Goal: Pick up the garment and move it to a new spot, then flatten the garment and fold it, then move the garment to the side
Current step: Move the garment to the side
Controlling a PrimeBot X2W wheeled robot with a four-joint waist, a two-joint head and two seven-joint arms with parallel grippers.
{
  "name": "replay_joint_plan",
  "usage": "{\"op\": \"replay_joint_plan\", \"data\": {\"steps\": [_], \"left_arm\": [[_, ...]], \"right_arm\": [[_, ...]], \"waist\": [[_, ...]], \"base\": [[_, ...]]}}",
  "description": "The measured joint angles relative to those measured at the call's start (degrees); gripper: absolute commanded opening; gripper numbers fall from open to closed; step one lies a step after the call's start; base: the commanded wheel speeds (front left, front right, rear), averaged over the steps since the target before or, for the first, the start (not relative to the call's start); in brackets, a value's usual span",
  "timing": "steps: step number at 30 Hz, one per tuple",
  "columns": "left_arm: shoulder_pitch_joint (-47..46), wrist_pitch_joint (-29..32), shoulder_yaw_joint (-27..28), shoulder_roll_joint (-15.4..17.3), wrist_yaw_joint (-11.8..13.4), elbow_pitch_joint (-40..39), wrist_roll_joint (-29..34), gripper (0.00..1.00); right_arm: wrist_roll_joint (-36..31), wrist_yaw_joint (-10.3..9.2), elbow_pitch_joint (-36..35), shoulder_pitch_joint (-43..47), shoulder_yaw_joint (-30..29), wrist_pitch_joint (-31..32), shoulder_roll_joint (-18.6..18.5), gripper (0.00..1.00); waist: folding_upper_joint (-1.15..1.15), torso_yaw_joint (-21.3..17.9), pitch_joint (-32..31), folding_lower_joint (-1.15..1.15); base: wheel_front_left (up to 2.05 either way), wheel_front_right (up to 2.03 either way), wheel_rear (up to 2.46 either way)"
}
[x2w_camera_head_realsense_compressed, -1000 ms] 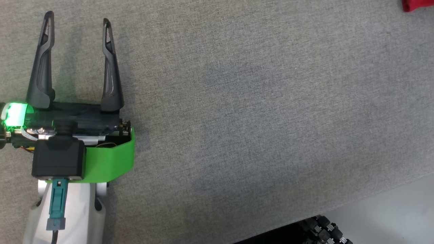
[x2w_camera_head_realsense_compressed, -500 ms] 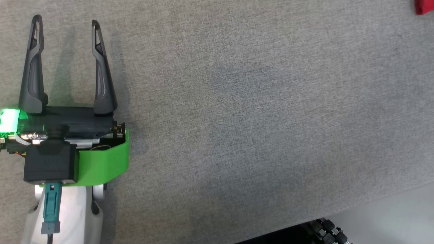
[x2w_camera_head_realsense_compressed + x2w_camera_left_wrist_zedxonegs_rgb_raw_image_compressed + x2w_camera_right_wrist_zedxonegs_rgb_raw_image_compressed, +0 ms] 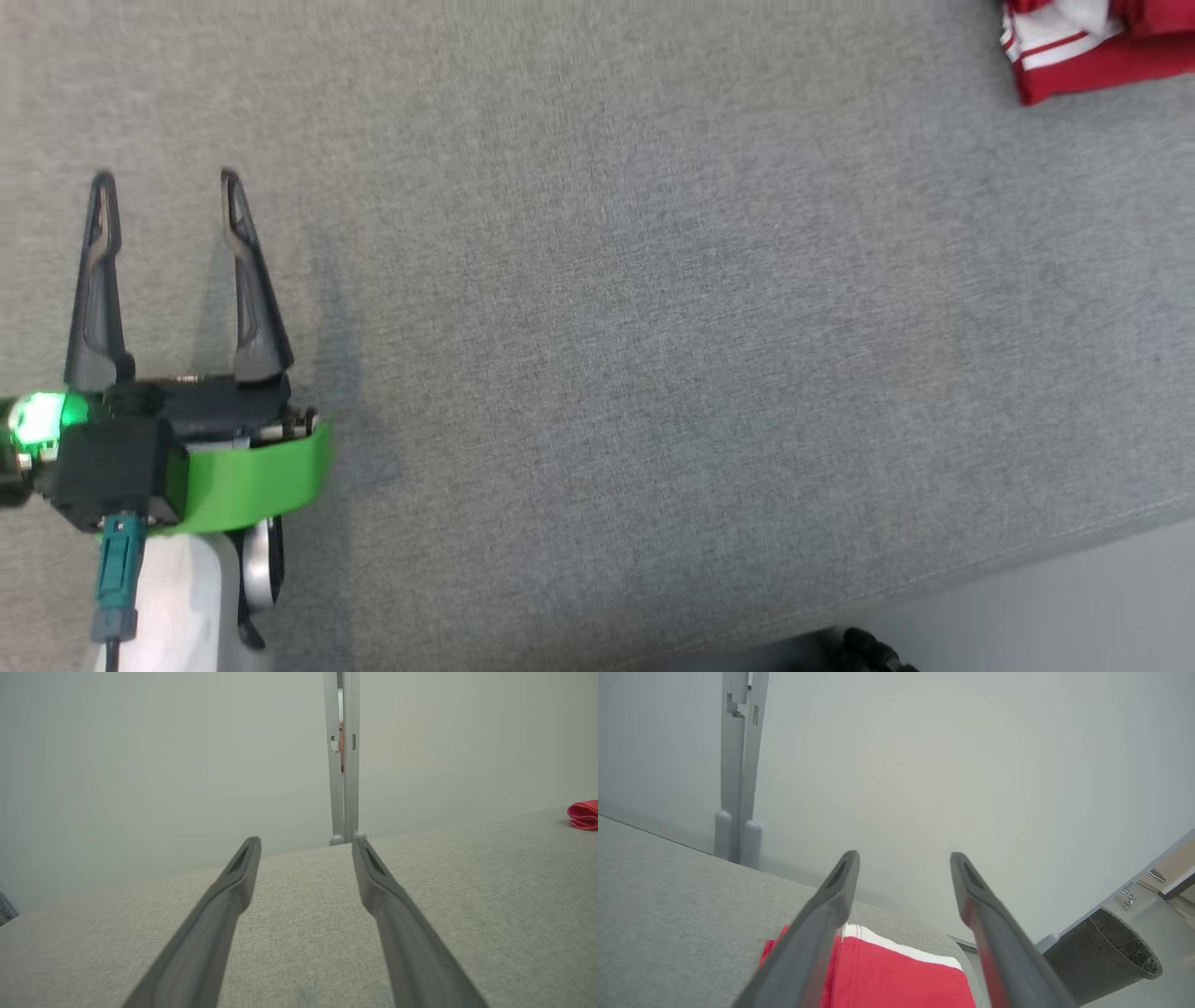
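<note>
The garment (image 3: 1092,47) is red with white stripes and lies folded at the far right of the grey fabric surface (image 3: 653,327), cut off by the top right corner of the head view. My left gripper (image 3: 165,177) hovers open over bare fabric at the left, far from the garment. In the left wrist view that gripper (image 3: 306,841) is open and empty, and the garment (image 3: 584,814) is a small red fold at the right edge. My right gripper (image 3: 903,857) is open well above the garment (image 3: 896,980), nothing between its fingers.
A pale wall with a grey vertical post (image 3: 343,760) stands behind the surface. A dark round bin (image 3: 1104,952) sits on the floor beyond the surface's right end. The front edge of the surface (image 3: 980,579) drops to a light floor at the lower right.
The head view has shifted, so more of the garment shows at the top right. My left gripper sits lower in the picture and its fingers are still open.
</note>
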Motion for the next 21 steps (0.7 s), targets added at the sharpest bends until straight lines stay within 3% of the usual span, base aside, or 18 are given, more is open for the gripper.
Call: {"op": "replay_joint_plan", "data": {"steps": [4,9,21], "left_arm": [[3.7,0.0,1.6,-0.1,0.0,1.4,-2.0,1.00],[7.5,0.0,3.1,-0.8,-0.6,3.3,-3.3,1.00],[10.7,0.0,5.0,-3.9,-3.5,10.3,-5.5,1.00]], "right_arm": [[-6.7,0.01,-8.4,12.4,-9.1,0.0,7.5,1.00],[-11.6,0.00,-14.7,24.2,-14.6,0.0,14.1,1.00],[-12.3,0.00,-20.2,42.9,-19.6,0.0,22.3,1.00]], "waist": [[0.00,0.2,-4.2,0.00],[0.00,0.6,-9.4,0.00],[0.00,3.1,-18.9,0.00]], "base": [[0.00,0.00,0.00],[0.00,0.00,0.00],[0.00,0.00,0.00]]}}
